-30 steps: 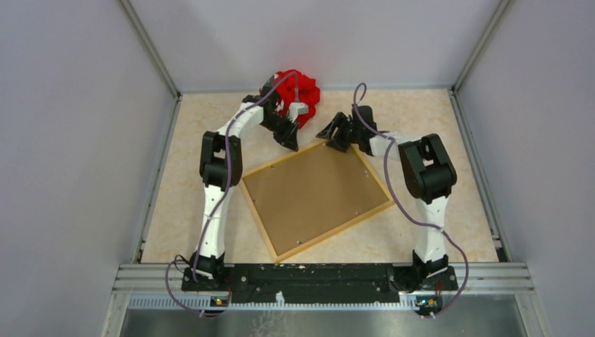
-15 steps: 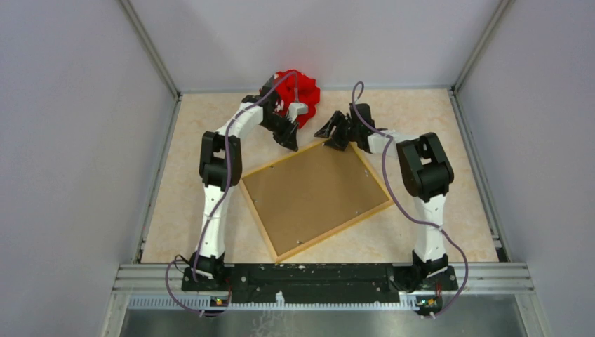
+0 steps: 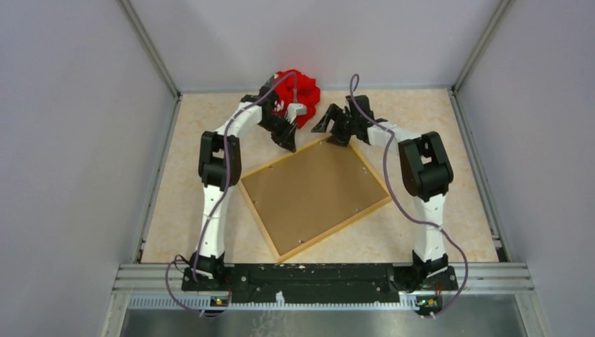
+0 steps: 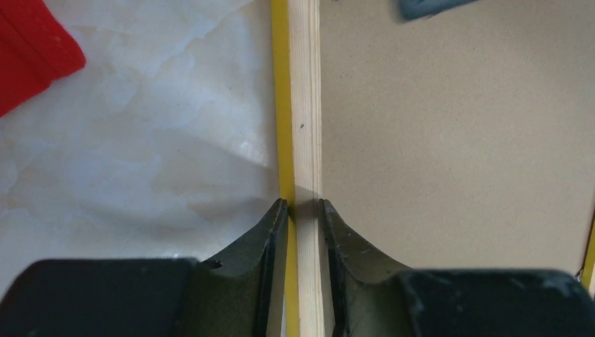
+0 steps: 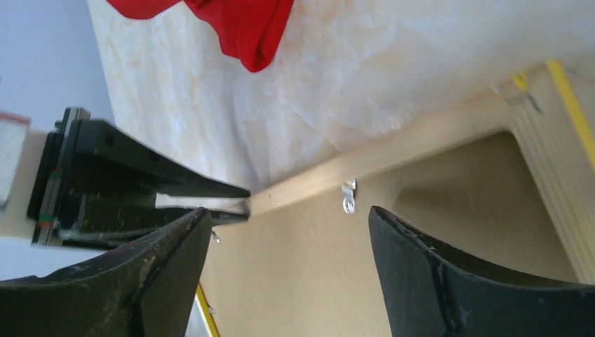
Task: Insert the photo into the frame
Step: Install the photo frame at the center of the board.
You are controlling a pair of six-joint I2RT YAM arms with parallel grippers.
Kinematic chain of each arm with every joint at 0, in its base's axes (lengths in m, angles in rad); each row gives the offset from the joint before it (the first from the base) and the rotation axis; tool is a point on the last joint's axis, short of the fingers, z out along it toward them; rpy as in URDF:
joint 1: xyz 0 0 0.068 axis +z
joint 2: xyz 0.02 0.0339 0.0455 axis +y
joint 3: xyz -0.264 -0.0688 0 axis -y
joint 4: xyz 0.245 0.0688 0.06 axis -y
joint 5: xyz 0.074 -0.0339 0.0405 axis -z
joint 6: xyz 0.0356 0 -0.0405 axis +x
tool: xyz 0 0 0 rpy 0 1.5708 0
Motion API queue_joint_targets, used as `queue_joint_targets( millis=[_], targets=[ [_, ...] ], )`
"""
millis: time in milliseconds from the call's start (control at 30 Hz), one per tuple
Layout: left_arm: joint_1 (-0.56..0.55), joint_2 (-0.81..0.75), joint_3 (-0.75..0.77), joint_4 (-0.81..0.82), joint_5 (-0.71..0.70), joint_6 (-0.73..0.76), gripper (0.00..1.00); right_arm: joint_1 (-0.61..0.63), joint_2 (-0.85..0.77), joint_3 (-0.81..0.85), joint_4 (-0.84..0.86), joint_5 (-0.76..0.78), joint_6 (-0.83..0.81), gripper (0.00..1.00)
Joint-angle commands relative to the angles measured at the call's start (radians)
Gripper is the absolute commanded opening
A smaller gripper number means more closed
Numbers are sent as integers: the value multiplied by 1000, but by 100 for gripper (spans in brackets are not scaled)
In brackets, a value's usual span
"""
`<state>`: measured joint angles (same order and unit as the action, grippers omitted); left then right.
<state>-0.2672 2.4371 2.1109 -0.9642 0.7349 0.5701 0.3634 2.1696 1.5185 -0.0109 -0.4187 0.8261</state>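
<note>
On the worktop (image 3: 435,112), near the middle, the frame (image 3: 259,222) lies flat with its wood-coloured reverse up. It is turned so that one corner points at the far wall. A brown board (image 3: 316,196) fills it, edge to edge. Bare worktop lies open on every side of the frame, widest at the right and far right. A red cloth (image 3: 300,88) is bunched at the far edge, just beyond the left arm's wrist. The photo is not visible in any view.

The surface is pale marbled beige. Grey walls (image 3: 70,140) with metal corner posts close in the left, right and far sides.

The left arm reaches forward with its elbow raised. The left pincer (image 4: 303,208) is clamped across the frame's far-left rail, one finger on the yellow outer edge and one on the board side. The right arm bends inward. The right pincer (image 5: 288,217) hangs over the far corner with its fingers spread wide and nothing held. A small metal tab (image 5: 349,195) sits on the rail below it.
</note>
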Motion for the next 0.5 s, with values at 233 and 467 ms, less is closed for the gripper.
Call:
queue_joint_targets(
  millis=[233, 467],
  targets=[
    [143, -131, -146, -85, -209, 102, 34, -30, -697, -516, -267, 137, -66, 92],
    [156, -234, -381, -34, -246, 138, 33, -29, -1143, -832, -492, 161, -17, 96]
  ],
)
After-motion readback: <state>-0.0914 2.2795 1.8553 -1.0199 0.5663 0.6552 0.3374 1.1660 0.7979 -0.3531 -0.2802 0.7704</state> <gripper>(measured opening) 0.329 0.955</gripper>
